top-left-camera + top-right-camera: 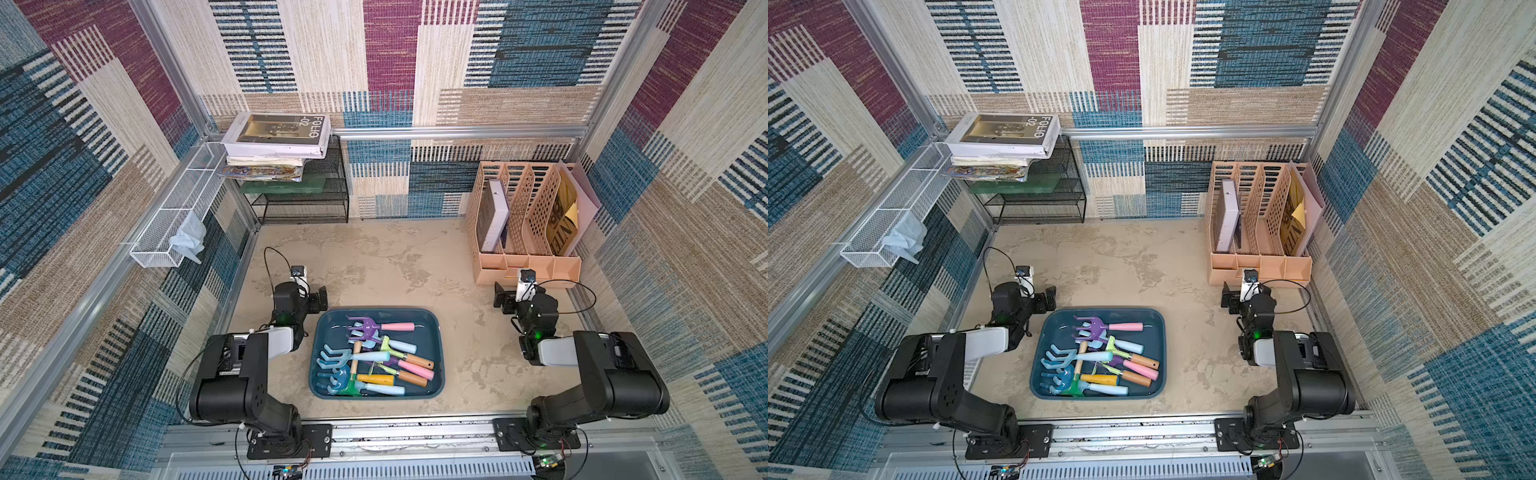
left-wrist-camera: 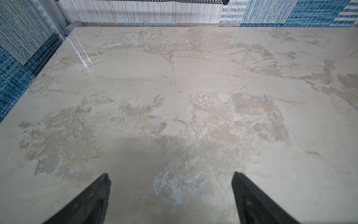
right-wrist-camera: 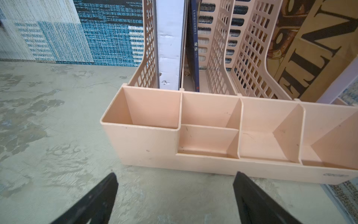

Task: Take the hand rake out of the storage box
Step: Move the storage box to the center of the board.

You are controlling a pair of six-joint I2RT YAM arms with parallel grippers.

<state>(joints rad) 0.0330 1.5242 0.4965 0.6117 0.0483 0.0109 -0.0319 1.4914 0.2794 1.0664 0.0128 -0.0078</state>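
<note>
The storage box [image 1: 330,332] [image 1: 1054,332], a shallow dark teal tray, lies on the table near the front, between my two arms. Several pastel hand rakes and other small garden tools are piled in it. A purple hand rake with a pink handle [image 1: 365,326] [image 1: 1092,327] lies topmost at the far end, and a blue rake [image 1: 334,358] [image 1: 1059,357] lies at the left. My left gripper [image 1: 321,298] [image 1: 1049,297] [image 2: 171,174] hovers open and empty just beyond the box's far left corner. Open and empty too, my right gripper [image 1: 500,297] [image 1: 1227,299] [image 3: 175,173] is off to the box's far right.
A peach slotted file organizer [image 1: 528,268] [image 3: 147,143] with books stands right in front of the right gripper. At the back left stands a black wire-mesh shelf [image 1: 303,203] with stacked books [image 1: 276,135]. A white wire basket [image 1: 174,220] hangs on the left wall.
</note>
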